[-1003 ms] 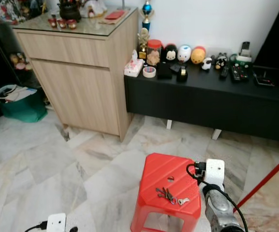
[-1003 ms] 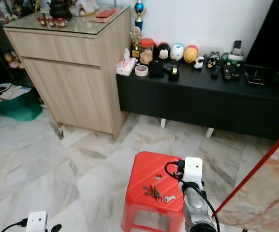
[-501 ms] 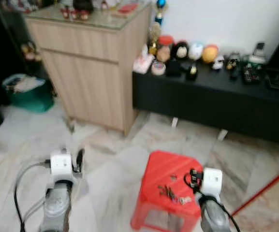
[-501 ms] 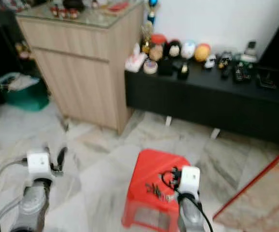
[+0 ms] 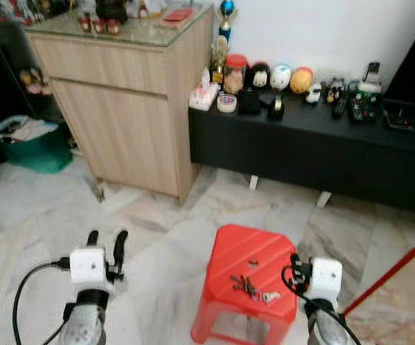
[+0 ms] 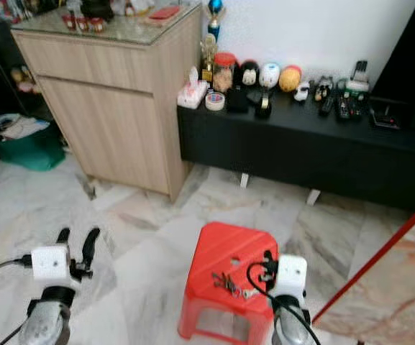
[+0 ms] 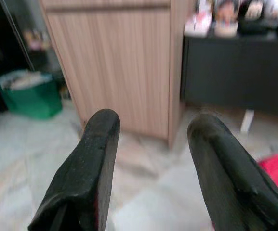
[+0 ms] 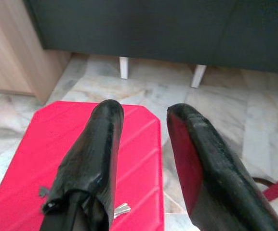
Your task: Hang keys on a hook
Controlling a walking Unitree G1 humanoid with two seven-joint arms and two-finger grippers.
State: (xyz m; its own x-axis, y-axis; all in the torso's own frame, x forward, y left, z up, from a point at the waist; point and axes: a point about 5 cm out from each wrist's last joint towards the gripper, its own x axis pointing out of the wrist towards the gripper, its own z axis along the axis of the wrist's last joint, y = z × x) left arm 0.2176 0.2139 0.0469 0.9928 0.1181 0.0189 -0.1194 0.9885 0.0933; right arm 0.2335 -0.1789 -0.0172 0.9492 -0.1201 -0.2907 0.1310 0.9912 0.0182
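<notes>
Keys [image 5: 251, 288] lie flat across red stool [image 5: 230, 251], lengthwise left-right.

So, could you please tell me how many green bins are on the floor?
1. The green bin sits on the floor beside the wooden cabinet, on the robot's left. Others may be hidden past the edge of the picture.

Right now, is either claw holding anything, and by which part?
Nothing is held. Both the left claw and right claw are open and empty; the keys lie on the red stool.
</notes>
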